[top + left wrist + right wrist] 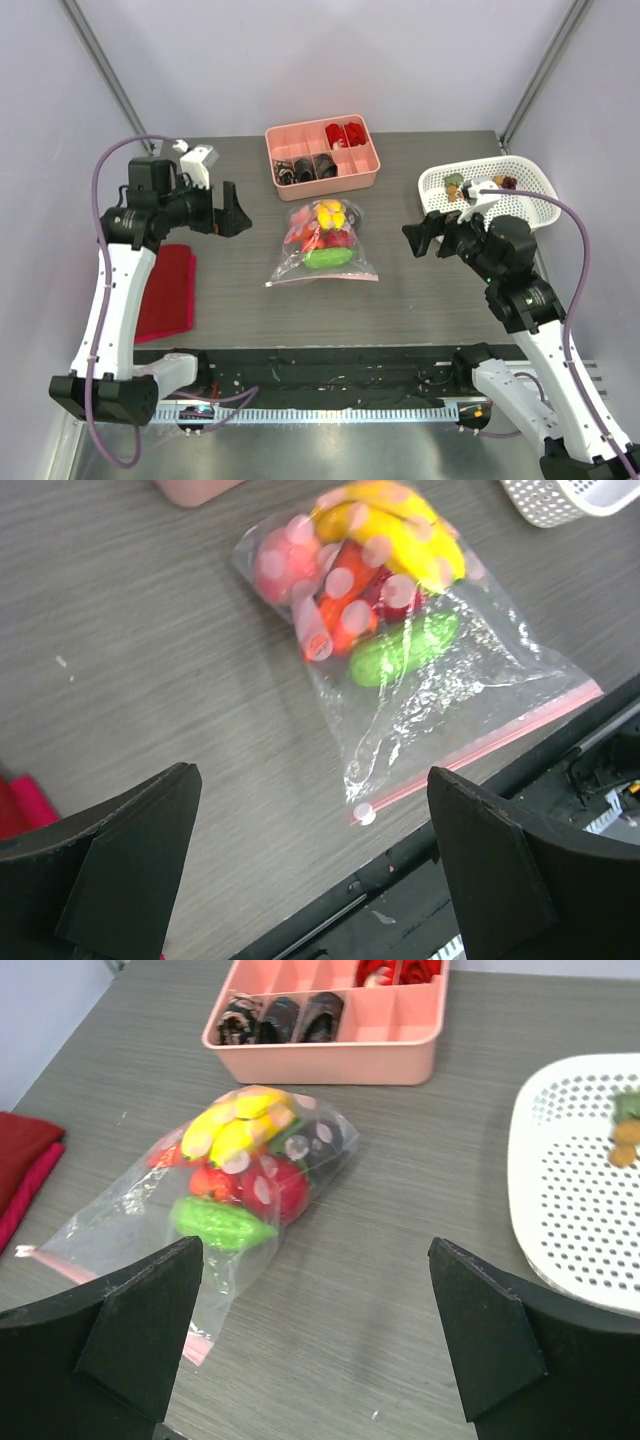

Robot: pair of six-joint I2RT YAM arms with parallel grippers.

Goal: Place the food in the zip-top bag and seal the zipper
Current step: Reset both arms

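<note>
Spread wide and gripping nothing at the left gripper (228,212) and the right gripper (418,238) alike.

Between them, flat on the grey table (230,290) and well apart from both: the zip-top bag (345,268), with the food (325,232) bunched inside at its far end, in yellow, red, peach, dark and green. Along the bag's near edge, the zipper (480,750); cannot tell whether pressed closed. Behind the bag, a pink tray (325,187). By the right arm, a white basket (480,162) holding loose small pieces (458,185). By the left arm, a red cloth (165,290).
</note>
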